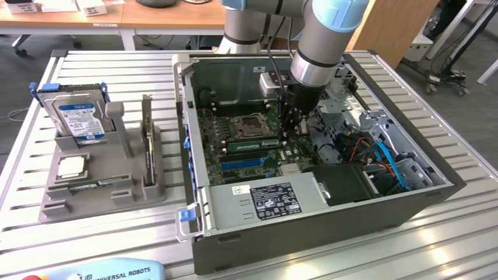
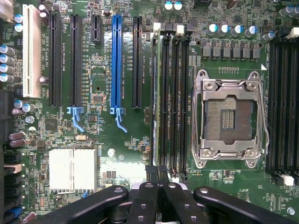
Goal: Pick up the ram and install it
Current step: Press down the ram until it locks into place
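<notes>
My pincer [image 2: 158, 186] is clenched, its two fingers pressed together low over the motherboard [image 2: 107, 140] inside the open computer case [image 1: 311, 233]. Directly beneath the fingertips, in the wrist view, a thin green stick stands edge-on in one of the memory slots [image 2: 169, 98] just beside the empty processor socket [image 2: 229, 116]; I take that to be the ram [image 2: 154, 93], though I can't tell whether the fingers pinch its end or merely press on it. My judgement: the pick-up is done and the ram sits in its slot, with only the final seating possibly left.

Well away from the pincer, outside the case, a grey holder [image 1: 101, 186] carries a hard drive [image 1: 76, 116] and a small square chip [image 1: 72, 167]. Everything rests on a slatted metal tabletop [image 1: 435, 245]. Beyond it stand wooden desks [image 1: 125, 20] and a grey floor.
</notes>
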Motion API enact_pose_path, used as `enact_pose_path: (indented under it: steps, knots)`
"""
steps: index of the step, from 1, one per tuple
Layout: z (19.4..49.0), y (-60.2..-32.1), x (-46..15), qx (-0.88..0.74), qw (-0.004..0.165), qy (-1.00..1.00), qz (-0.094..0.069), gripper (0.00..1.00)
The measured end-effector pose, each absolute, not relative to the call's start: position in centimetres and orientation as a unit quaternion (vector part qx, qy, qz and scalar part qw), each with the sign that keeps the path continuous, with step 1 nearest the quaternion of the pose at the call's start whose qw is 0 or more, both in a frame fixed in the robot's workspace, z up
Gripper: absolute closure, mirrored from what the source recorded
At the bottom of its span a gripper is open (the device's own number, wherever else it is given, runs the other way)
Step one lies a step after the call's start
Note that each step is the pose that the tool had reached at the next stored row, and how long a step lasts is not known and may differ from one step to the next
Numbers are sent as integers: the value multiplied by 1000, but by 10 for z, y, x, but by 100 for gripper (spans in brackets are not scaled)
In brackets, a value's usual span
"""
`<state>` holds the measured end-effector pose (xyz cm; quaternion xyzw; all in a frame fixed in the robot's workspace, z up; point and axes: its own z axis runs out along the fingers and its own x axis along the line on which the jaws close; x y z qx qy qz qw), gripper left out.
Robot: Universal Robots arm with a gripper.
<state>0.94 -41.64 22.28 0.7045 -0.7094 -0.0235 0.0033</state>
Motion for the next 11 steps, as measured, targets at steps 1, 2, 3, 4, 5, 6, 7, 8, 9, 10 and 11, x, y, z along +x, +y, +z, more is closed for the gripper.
enact_pose_path:
  steps: [1, 2, 3, 4, 5, 6, 7, 8, 9, 10, 11]
  knots:
    - [223, -416, 9, 704, 3, -709, -23, 90]
    - [223, -416, 9, 704, 3, -709, -23, 90]
    - [223, -416, 9, 704, 3, -709, -23, 90]
    - [223, -416, 9, 704, 3, -709, -23, 90]
    - [223, -416, 9, 704, 3, -709, -23, 90]
    - [223, -416, 9, 704, 3, -709, -23, 90]
    - [223, -416, 9, 704, 3, -709, -23, 90]
    - [223, -416, 9, 704, 3, -709, -23, 90]
    - [222, -416, 9, 704, 3, -709, -23, 90]
    - [222, -416, 9, 704, 3, -709, -23, 90]
    - [222, -416, 9, 704, 3, -709, -23, 90]
